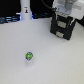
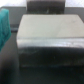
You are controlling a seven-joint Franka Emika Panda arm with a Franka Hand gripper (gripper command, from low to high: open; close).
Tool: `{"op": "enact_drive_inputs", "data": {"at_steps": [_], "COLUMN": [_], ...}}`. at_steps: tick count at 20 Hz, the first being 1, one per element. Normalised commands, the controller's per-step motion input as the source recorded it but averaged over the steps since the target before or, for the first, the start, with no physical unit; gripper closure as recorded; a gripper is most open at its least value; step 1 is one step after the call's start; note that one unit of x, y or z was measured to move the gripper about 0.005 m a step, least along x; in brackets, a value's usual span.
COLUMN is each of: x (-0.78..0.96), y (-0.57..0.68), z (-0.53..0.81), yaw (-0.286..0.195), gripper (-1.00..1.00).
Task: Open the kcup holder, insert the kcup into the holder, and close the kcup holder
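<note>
The kcup holder (image 1: 61, 30) is a black boxy unit at the far right of the exterior view. My gripper (image 1: 63, 23) hangs just above and against it, its fingers spread apart and holding nothing. The wrist view looks down on the holder's grey flat top (image 2: 47, 29) and its dark front (image 2: 47, 56); one of my fingertips shows there at the left edge. The kcup (image 1: 29, 56) is a tiny pod with a green top. It stands alone on the white table (image 1: 50, 65), well away from the holder, toward the exterior view's left and nearer the camera.
A white bottle-shaped object (image 1: 25, 11) stands at the back on the exterior view's left, in front of dark clutter (image 1: 7, 19). My teal fingertip (image 2: 4, 25) shows at the edge of the wrist view beside the holder.
</note>
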Motion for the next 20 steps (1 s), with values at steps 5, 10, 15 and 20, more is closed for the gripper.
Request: {"op": "enact_drive_inputs", "data": {"at_steps": [5,10,15,20], "x": [-0.39,-0.1,0.06,0.7], "y": [0.08,0.03,0.0,-0.08], "z": [-0.12,0.0,0.01,0.23], "yaw": [-0.005,-0.015,-0.009,-0.037], "gripper": [1.0,1.0,1.0,1.0]}}
